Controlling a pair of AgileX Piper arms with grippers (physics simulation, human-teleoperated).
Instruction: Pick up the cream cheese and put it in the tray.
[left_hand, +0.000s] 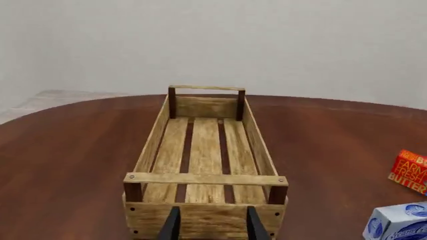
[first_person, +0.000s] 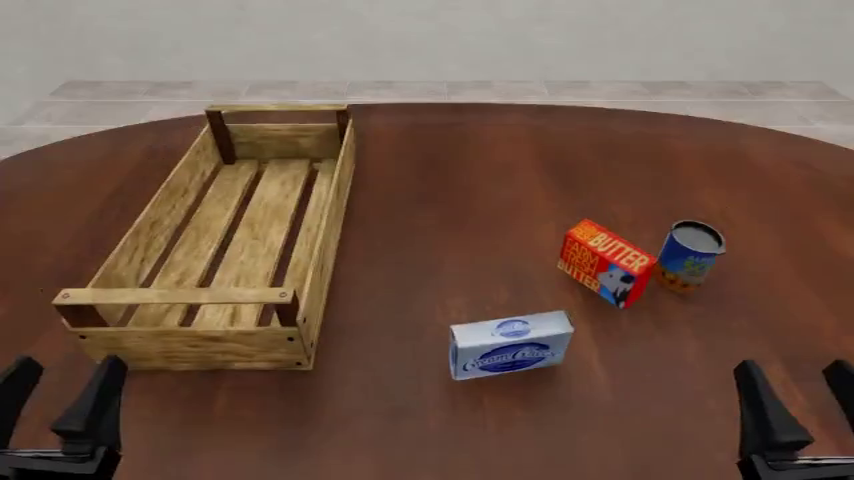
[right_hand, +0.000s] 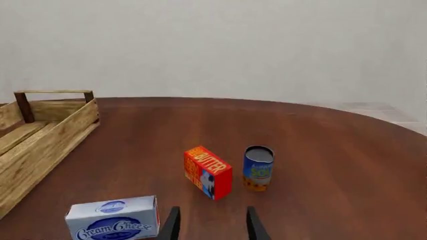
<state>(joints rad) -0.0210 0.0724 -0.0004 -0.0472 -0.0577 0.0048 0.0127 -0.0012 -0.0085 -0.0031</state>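
The cream cheese (first_person: 511, 345) is a small pale blue-white box with a dark blue oval logo, lying on the table near the front centre. It also shows in the right wrist view as the cream cheese (right_hand: 114, 218) and in the left wrist view as the cream cheese (left_hand: 400, 222). The tray (first_person: 134, 240), a long crate of light wooden slats with bar handles, stands at the left and holds nothing; the tray (left_hand: 151, 145) fills the left wrist view. My left gripper (first_person: 56, 395) is open at the front left, just short of the tray's near end. My right gripper (first_person: 801, 395) is open at the front right, well right of the cream cheese.
A red-orange butter box (first_person: 605, 262) stands right of centre with a blue can (first_person: 690, 255) beside it. The round brown table (first_person: 454, 180) curves away at the far edge, with pale floor and wall beyond.
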